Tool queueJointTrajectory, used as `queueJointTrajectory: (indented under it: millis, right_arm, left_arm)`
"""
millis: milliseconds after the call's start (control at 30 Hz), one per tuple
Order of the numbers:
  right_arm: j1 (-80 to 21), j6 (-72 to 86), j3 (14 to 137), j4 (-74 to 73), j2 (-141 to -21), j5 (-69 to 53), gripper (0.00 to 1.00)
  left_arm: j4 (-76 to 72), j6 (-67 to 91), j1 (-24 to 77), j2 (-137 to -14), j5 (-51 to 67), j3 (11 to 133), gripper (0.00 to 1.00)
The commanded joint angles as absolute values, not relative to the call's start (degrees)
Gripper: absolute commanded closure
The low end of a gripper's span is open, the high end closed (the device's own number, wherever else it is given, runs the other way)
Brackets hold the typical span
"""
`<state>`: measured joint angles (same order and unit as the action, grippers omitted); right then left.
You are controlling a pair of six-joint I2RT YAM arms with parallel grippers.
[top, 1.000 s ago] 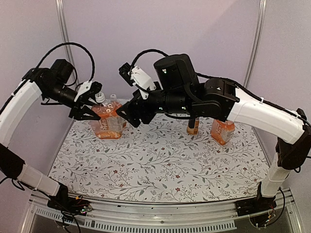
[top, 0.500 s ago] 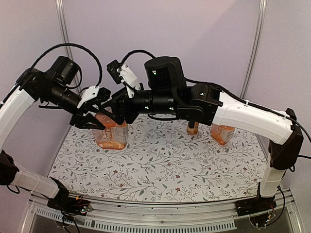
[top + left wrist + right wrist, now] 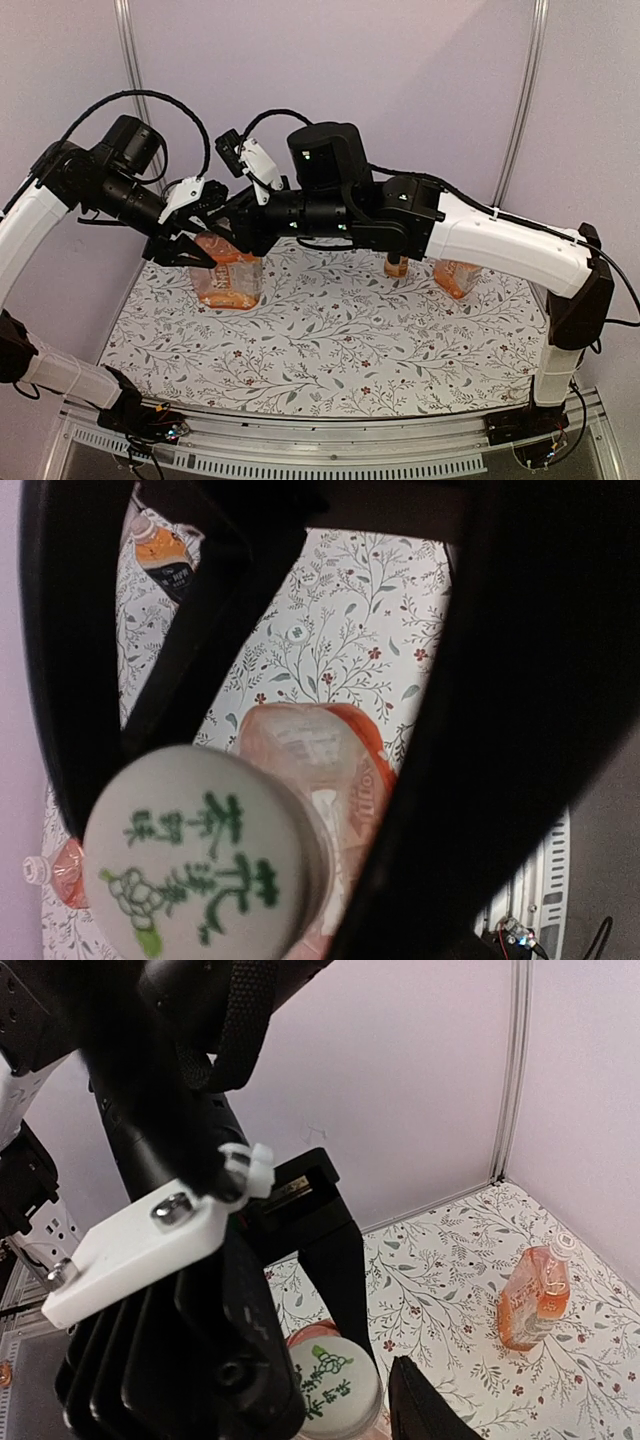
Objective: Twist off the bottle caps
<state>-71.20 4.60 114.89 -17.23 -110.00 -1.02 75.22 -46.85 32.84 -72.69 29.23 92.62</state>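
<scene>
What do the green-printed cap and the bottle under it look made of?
Cap: likely plastic, opaque white, matte, with printed green characters. Bottle: likely thin clear plastic, glossy; orange colour shows through its wall.

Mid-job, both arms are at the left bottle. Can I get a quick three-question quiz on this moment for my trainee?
1. True or false: the printed cap sits between the right gripper's fingers.
2. Which gripper grips the bottle below its cap? A left, B right, C neither.
3. What colour is the cap's print?
Key: 1 true; 2 A, the left gripper; 3 green.
</scene>
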Motion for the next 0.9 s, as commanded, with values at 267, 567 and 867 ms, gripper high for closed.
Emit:
queueJointTrajectory:
  millis: [267, 567, 867]
  right_arm:
    - [-71.0, 4.2, 116.4, -17.9, -112.4, 4.7, 0.71]
    - [-70.9, 6.7, 115.9, -16.6, -111.0, 5.3, 1.0]
    - [-70.7, 16.9, 101.4, 6.9, -102.1, -8.9, 1.0]
  left_arm:
    - [74.6, -46.3, 34.0, -71.5, 30.8, 93.4, 0.53]
    - [69.7, -38.6, 34.0, -70.5, 26.5, 91.0, 0.01]
    - [47.0, -31.6, 33.9, -50.8, 26.9, 70.7, 0.0]
